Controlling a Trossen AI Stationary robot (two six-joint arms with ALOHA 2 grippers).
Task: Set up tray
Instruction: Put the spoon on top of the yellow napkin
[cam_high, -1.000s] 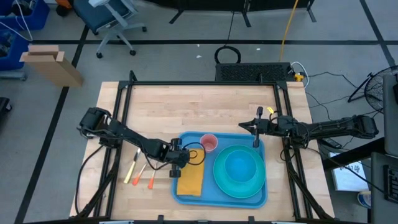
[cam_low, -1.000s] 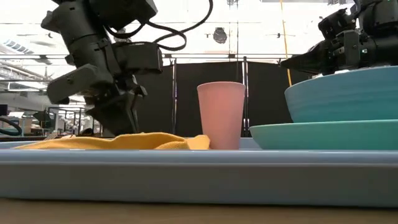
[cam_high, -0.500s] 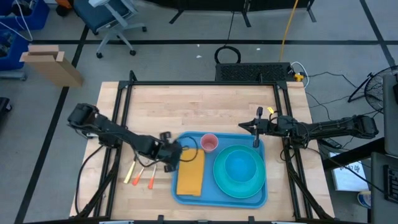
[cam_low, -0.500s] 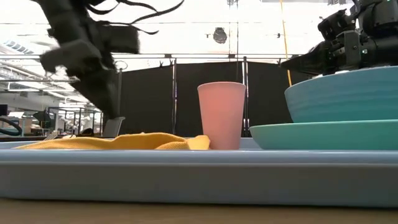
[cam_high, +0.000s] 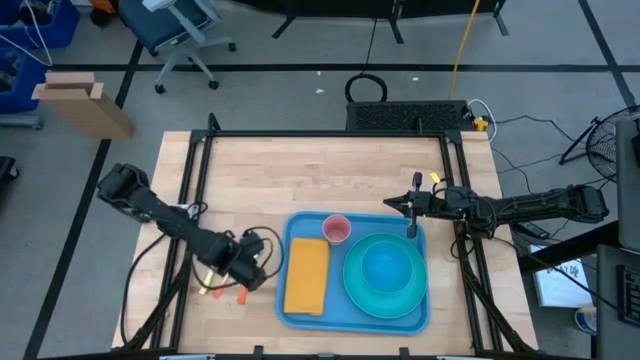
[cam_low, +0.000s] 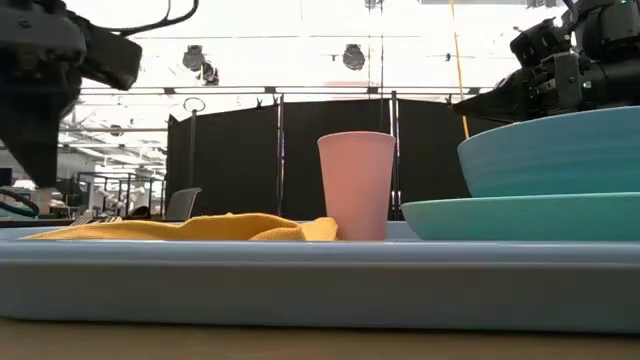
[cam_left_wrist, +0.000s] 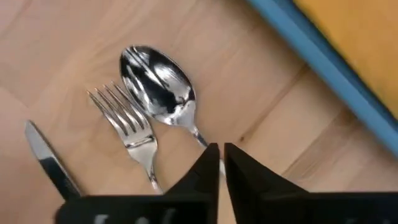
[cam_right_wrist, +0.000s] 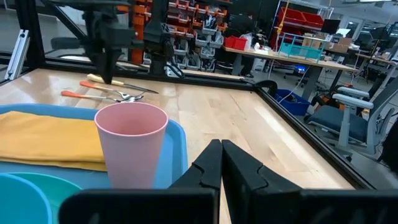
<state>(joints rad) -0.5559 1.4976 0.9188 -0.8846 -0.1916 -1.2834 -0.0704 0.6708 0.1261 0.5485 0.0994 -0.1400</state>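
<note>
The blue tray (cam_high: 290, 312) lies on the table's near right part. On it rest a folded yellow napkin (cam_high: 307, 277), a pink cup (cam_high: 337, 231) standing upright, and a turquoise bowl (cam_high: 384, 270) set in a turquoise plate (cam_high: 352, 285). Left of the tray lie a spoon (cam_left_wrist: 158, 87), a fork (cam_left_wrist: 127, 124) and a knife (cam_left_wrist: 46, 163), flat on the wood. My left gripper (cam_high: 247, 272) (cam_left_wrist: 220, 151) hangs shut over the spoon's handle (cam_left_wrist: 200, 138); I see no touch. My right gripper (cam_high: 412, 207) (cam_right_wrist: 221, 149) waits shut by the tray's far right corner.
The cutlery's orange and yellow handles (cam_high: 243, 296) point toward the near edge. Bare wood (cam_high: 320, 175) fills the table's far half. A black frame rail (cam_high: 190, 170) runs along the table's left side, another along its right. Beyond the table stand shelves and chairs.
My left gripper has risen off the napkin and swung toward the table's left and near edge, leaving the tray and ending over the cutlery. The napkin stays flat on the tray. The right arm has kept still.
</note>
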